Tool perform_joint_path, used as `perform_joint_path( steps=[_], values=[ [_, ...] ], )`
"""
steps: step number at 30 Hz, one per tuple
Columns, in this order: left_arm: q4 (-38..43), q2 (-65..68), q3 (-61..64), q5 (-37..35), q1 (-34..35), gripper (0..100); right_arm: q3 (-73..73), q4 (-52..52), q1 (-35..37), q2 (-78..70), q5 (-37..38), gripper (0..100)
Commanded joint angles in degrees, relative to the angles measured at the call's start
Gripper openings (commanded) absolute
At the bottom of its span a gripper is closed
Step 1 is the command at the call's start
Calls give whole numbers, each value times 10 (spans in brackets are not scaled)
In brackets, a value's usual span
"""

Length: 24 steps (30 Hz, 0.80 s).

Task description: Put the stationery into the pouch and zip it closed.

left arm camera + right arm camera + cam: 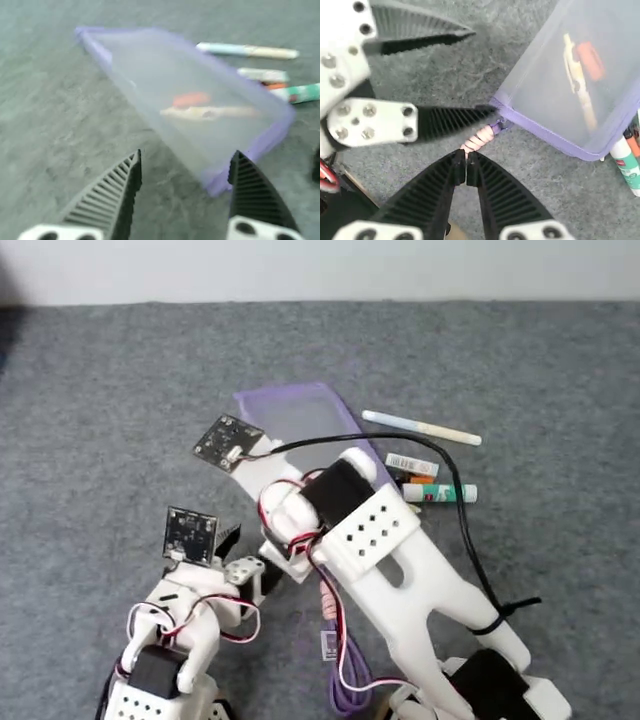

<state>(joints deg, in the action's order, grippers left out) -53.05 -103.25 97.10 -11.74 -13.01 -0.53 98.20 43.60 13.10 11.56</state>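
Two items lie inside the pouch (540, 131): an orange piece (590, 60) and a cream pen (577, 82), both visible through its translucent wall. The pouch is edged in purple and rests flat on the grey tabletop (100, 390). In the high view its near end is covered by the right arm. Whether the zip is open or closed along its length cannot be told.

The right gripper (466, 162) is clenched on nothing, above the pink zip pull (477, 141), which hangs from the pouch's purple corner. Its two black ribbed fingers meet tightly with nothing between them.

The left gripper (187, 155) is released, its jaws spread wide, and it sits low just in front of the pouch's near end, holding nothing. From the right wrist view, the tip of one of its fingers (455, 121) lies right at the same purple corner, just beside the zip pull, while the other finger stands well clear over the tabletop.

Four more pieces of stationery lie on the tabletop outside the pouch, near its long side. A long pen (420, 427) in pale blue and cream lies farthest out, on its own. Close together beside it are a short white stick (412, 463) with a printed label, an orange marker (420, 480) and a green-and-white marker (440, 494), all roughly parallel to one another.
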Motion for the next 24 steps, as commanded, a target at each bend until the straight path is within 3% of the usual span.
perform_joint_path(
  steps=[1,11,17,24],
  values=[
    [-37,-4,-31,25,58,267,-23,0,-26,21,-2,10],
    [-61,-4,-50,55,185,267,-220,-73,-24,-12,-213,16],
    [-61,-4,-50,55,232,267,-229,-142,-7,-107,-255,16],
    [-61,-4,-50,55,232,267,-229,-172,-6,-181,-270,17]
  ],
)
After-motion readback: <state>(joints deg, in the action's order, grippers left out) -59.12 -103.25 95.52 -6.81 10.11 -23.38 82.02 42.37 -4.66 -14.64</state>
